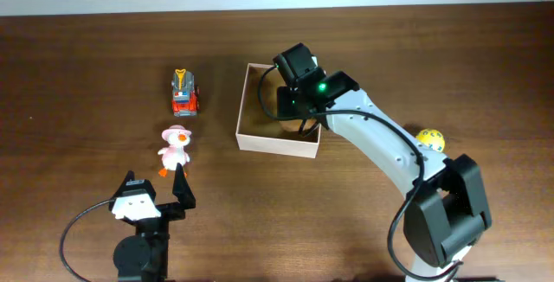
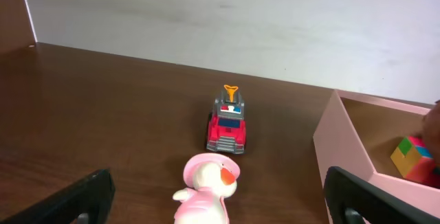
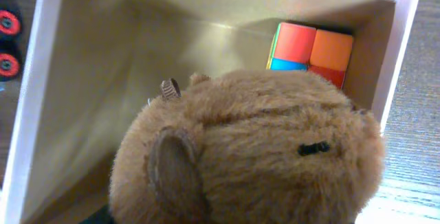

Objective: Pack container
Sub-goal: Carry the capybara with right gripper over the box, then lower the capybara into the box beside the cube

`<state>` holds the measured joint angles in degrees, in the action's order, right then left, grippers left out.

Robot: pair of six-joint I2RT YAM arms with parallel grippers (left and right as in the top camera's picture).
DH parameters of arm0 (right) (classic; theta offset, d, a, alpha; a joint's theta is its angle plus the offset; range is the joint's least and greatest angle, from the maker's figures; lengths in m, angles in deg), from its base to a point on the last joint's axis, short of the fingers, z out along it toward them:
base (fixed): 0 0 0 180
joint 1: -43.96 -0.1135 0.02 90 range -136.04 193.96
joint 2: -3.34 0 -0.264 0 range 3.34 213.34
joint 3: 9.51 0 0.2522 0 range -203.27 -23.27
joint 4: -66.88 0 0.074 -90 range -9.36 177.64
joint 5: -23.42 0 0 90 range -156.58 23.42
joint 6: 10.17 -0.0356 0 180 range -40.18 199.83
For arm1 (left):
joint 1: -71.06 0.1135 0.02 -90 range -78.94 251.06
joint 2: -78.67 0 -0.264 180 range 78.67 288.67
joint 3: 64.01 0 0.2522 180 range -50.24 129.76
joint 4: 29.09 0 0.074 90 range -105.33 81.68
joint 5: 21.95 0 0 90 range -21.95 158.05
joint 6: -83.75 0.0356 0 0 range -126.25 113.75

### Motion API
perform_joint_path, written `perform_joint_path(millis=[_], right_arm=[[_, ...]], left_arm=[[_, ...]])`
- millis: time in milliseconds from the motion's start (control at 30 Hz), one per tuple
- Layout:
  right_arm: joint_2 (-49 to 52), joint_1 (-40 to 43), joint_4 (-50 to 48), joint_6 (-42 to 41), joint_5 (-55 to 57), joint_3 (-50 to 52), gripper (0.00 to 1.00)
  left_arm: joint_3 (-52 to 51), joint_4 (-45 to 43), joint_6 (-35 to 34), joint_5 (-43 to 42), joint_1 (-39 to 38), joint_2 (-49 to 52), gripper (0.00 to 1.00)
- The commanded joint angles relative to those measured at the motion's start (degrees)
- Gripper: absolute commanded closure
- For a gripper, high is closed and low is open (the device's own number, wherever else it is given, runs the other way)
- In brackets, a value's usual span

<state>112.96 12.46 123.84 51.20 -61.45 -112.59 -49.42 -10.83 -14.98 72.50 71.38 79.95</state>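
The container (image 1: 277, 141) is a shallow square box with pale pink walls and a tan inside, standing mid-table. It also shows in the left wrist view (image 2: 344, 141) and the right wrist view (image 3: 41, 80). A colour cube (image 3: 309, 49) lies in one corner of it. My right gripper (image 1: 299, 100) hangs over the container's right half, closed partway on a brown plush toy (image 3: 254, 148) that hides its fingers. My left gripper (image 1: 156, 181) is open and empty near the front left, a pink-and-white duck (image 2: 206, 189) just ahead of it.
A red toy truck (image 1: 183, 93) stands left of the container, beyond the duck (image 1: 176, 150). A yellow ball (image 1: 430, 139) lies to the right of the right arm. The table is dark wood, with a white wall at its far edge.
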Motion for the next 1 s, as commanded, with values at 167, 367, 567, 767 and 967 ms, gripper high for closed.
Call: perform_joint_path(millis=[167, 367, 567, 767, 967], right_arm=[[0.4, -0.3, 1.1, -2.6, 1.6, 0.4, 0.46], [0.4, -0.3, 2.0, -2.6, 1.6, 0.4, 0.36], [0.4, -0.3, 2.8, -2.6, 1.6, 0.4, 0.15], [0.4, -0.3, 1.7, -2.2, 1.6, 0.4, 0.14], [0.4, -0.4, 0.4, -0.2, 0.2, 0.4, 0.14]], left_arm=[[-0.3, -0.1, 0.9, -0.6, 0.1, -0.3, 0.01], [-0.3, -0.1, 0.9, -0.6, 0.1, -0.3, 0.01], [-0.3, -0.1, 0.9, -0.6, 0.1, -0.3, 0.01], [-0.3, -0.1, 0.9, -0.6, 0.1, -0.3, 0.01], [-0.3, -0.1, 0.9, -0.6, 0.1, -0.3, 0.01]])
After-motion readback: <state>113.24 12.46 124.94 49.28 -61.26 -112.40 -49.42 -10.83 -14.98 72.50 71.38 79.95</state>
